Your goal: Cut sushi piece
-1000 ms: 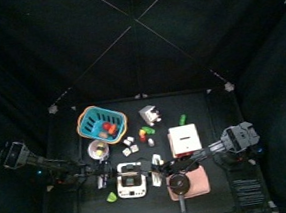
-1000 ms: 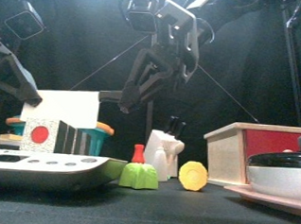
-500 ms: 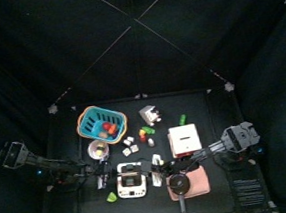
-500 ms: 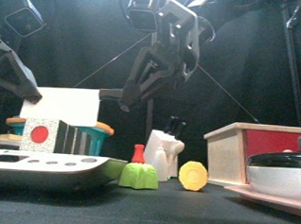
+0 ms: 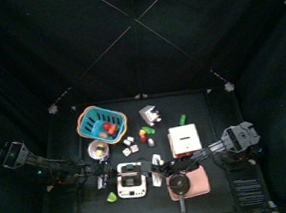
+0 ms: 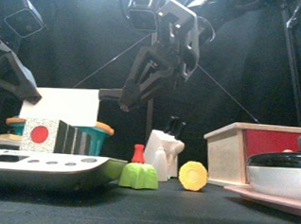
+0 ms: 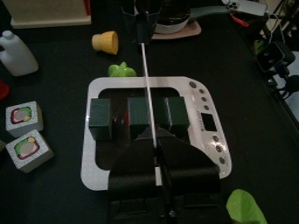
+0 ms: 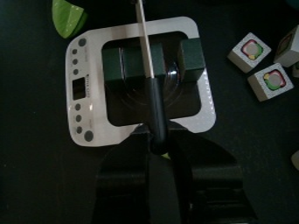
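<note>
Left wrist view: locate the sushi [image 7: 140, 115] first. It lies on the white tray [image 7: 84, 149] as a row of three dark blocks, one end block set apart from the other two. A seam shows between those two, but the end block is fully parted from its neighbour.

The knife [image 8: 156, 87] runs straight across the tray, over the row of blocks and roughly above the middle one. The right gripper [image 8: 160, 140] is closed on the knife's dark handle, with the light blade pointing away from it. In the left wrist view the same thin blade runs from the far side of the tray back to the left gripper [image 7: 158, 150]. Whether that gripper is clamped on the blade end or only lies under it cannot be told.

Check the height in the front view. Both arms hang above the things on the surface, so judge the blade as poised over the sushi and not pressed into it.

Progress, as a judgement:
- Done: knife picked up and lined up across the row.
- Not yet shown: the downward stroke.

Treat the cut itself as the step left. Confirm that the blade sits over a seam before you count on a clean split.
</note>
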